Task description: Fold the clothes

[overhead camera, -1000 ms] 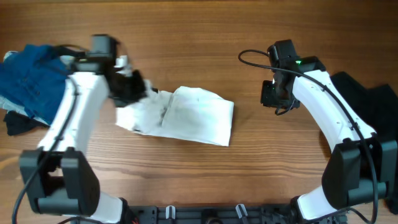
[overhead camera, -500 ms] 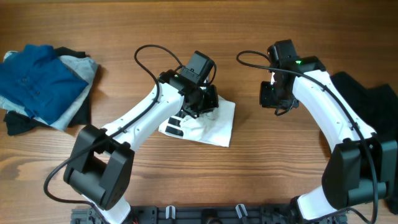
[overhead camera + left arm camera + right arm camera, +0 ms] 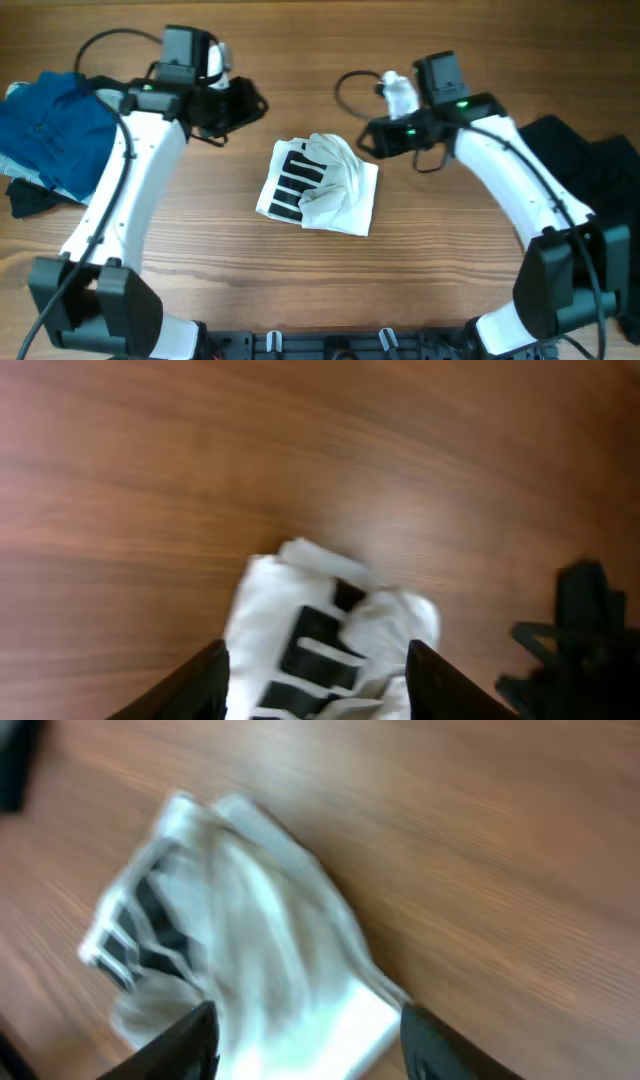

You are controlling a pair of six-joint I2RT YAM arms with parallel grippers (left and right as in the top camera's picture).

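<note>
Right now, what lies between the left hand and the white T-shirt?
Nothing but bare table separates the left hand from the white T-shirt, as the overhead view shows.

A brown wood-grain table (image 3: pixel 320 40) spans the whole scene.

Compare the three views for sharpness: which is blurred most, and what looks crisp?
Overhead: sharp, the white T-shirt and its black bars crisp. Left wrist: soft, the table grain smeared sideways. Right wrist: blurred most, the white T-shirt streaked, its bars barely readable.
</note>
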